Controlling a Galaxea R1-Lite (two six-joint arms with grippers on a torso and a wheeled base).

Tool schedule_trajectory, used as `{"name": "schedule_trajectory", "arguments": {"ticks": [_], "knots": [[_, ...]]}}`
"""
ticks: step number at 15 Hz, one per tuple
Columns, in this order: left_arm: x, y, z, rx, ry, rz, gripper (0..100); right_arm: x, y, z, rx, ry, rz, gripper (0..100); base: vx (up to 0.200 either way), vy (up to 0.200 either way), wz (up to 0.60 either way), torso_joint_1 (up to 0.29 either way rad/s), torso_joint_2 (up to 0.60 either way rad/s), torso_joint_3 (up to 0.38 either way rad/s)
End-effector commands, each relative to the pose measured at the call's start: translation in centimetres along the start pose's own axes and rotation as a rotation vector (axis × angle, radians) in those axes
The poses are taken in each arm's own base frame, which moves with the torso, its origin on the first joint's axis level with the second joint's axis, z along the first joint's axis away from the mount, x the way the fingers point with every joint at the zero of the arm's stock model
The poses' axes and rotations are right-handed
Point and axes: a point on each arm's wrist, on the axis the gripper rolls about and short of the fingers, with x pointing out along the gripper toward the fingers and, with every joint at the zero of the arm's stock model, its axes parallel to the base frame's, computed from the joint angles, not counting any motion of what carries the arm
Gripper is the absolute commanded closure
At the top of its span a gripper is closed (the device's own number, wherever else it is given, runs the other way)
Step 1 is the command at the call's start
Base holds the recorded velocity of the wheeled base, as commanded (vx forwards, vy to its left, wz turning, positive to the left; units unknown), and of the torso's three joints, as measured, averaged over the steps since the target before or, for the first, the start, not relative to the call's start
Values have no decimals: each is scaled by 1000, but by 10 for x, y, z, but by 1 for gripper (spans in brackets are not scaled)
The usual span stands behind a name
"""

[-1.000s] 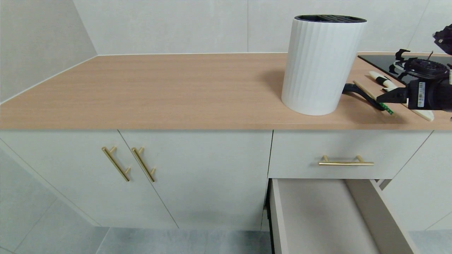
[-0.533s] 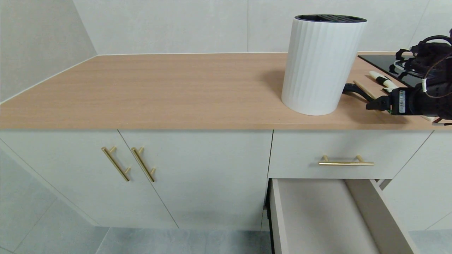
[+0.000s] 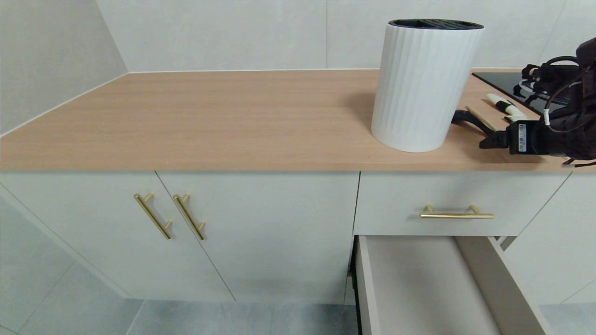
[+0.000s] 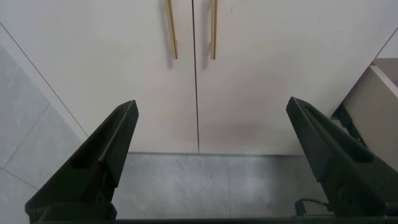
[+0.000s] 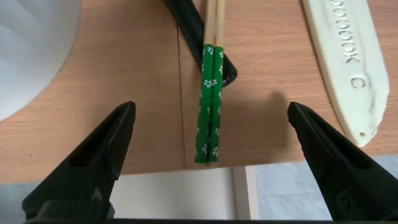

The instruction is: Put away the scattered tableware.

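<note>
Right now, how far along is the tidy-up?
Done: the lower drawer is open. In hand: right gripper, fingers open, straddles the chopsticks at the counter edge, not yet gripping. Left: chopsticks, black utensil and white tool all lie on the counter.

Right arm (image 3: 558, 137): matte black housing. White label (image 3: 522, 136) with dark bar-code stripes on wrist section. Black cables (image 3: 554, 74) looped in bundle above wrist; thin white band (image 3: 545, 120) round one of them. Right pincer (image 5: 210, 109): two black fingers (image 5: 102, 158), wedge-shaped, tapering to blunt tips, flat inner faces. Left pincer (image 4: 211, 109): same black wedge build; thin dark wire (image 4: 308, 203) near base.
</note>
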Motion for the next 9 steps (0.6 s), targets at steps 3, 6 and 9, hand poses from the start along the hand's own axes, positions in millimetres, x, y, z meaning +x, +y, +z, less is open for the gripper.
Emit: {"name": "schedule_trajectory", "arguments": {"ticks": [3, 6, 9], "knots": [[0, 0, 0, 0, -1, 1, 0, 2, 0, -1, -2, 8, 0, 100, 0, 0, 0, 0, 0, 0], [0, 0, 0, 0, 2, 1, 0, 2, 0, -1, -2, 9, -2, 100, 0, 0, 0, 0, 0, 0], [0, 0, 0, 0, 0, 1, 0, -11, -5, 2, 10, -21, -10, 100, 0, 0, 0, 0, 0, 0]]}}
